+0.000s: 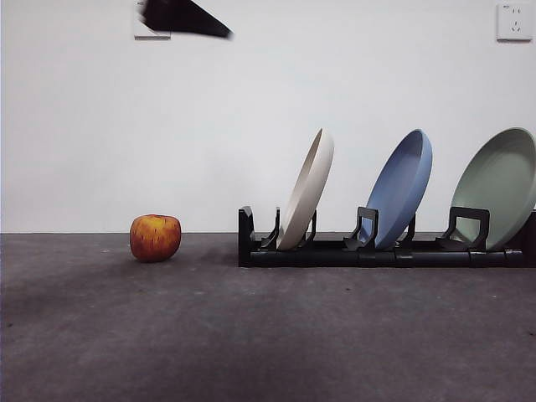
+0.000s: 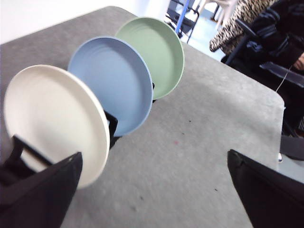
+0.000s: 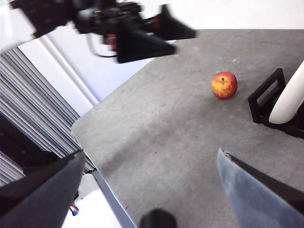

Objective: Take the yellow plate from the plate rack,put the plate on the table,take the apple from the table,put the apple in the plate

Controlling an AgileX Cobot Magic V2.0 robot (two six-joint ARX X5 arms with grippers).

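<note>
The yellow plate, pale cream in colour, stands on edge in the first slot of the plate rack, leaning away from the apple; the blue plate stands in the next slot and the sage-green plate in the one after, all three tilted the same way; the rack lies on the table, a dark grey, speckled surface. The apple, red with orange-yellow patches, sits on the table beside the rack's near end, apart from it and touching nothing else.

The left gripper hangs above the table with its jaws spread wide and nothing between them; one jaw shows just beside the rim of the yellow plate, though whether they touch cannot be told; the blue plate and the green plate line up behind it. The right gripper is also spread wide and empty, well above the table; its view shows the apple near the rack's end, and the other arm blurred overhead. In the front view only a black tip shows at the top edge.

No writing or label can be read on any object; a white wall socket is visible, unmarked.
</note>
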